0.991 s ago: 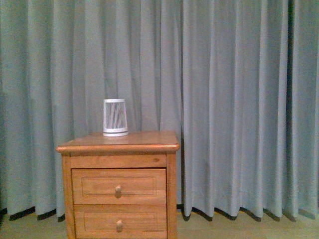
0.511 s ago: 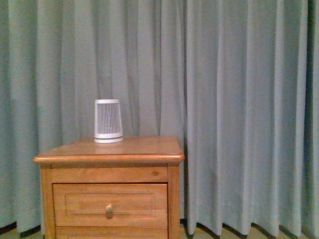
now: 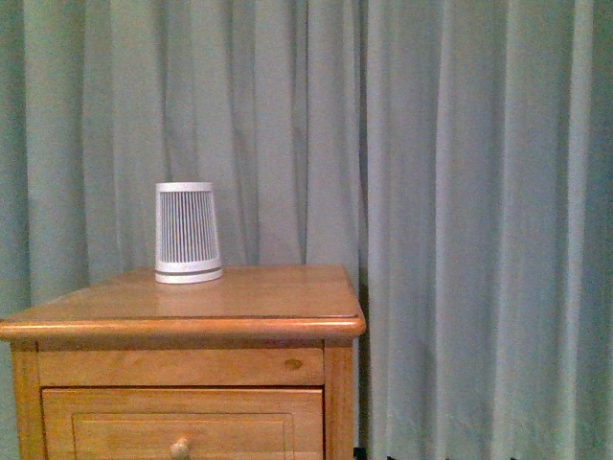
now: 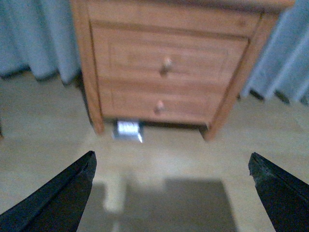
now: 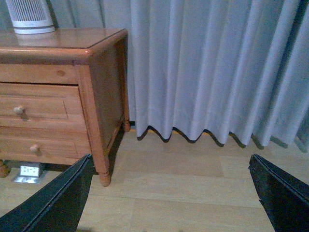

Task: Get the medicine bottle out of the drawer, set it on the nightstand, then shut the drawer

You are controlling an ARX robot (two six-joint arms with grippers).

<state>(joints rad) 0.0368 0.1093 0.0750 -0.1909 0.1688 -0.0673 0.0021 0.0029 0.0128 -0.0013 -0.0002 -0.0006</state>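
Note:
The nightstand (image 3: 192, 309) is a honey-wood cabinet at the lower left of the front view, and it also shows in both wrist views (image 4: 231, 77) (image 5: 104, 72). Its upper drawer (image 3: 182, 422) (image 4: 145, 53) (image 5: 41, 104) is shut, with a small round knob (image 4: 166, 64) on its front. The medicine bottle is hidden. My left gripper (image 4: 171, 157) is open above the floor in front of the cabinet, well back from the knobs. My right gripper (image 5: 170, 158) is open over bare floor beside the cabinet's right corner. Neither holds anything.
A white ribbed tapered device (image 3: 187, 233) (image 5: 30, 14) stands at the back left of the nightstand's top. The lower drawer (image 4: 159, 101) is shut too. A grey-blue curtain (image 3: 460, 240) hangs behind. A white socket block (image 4: 128, 130) lies on the floor under the cabinet.
The front view has closed in on the nightstand. It now looks larger and sits further left and lower, and the lower drawer has dropped out of the frame.

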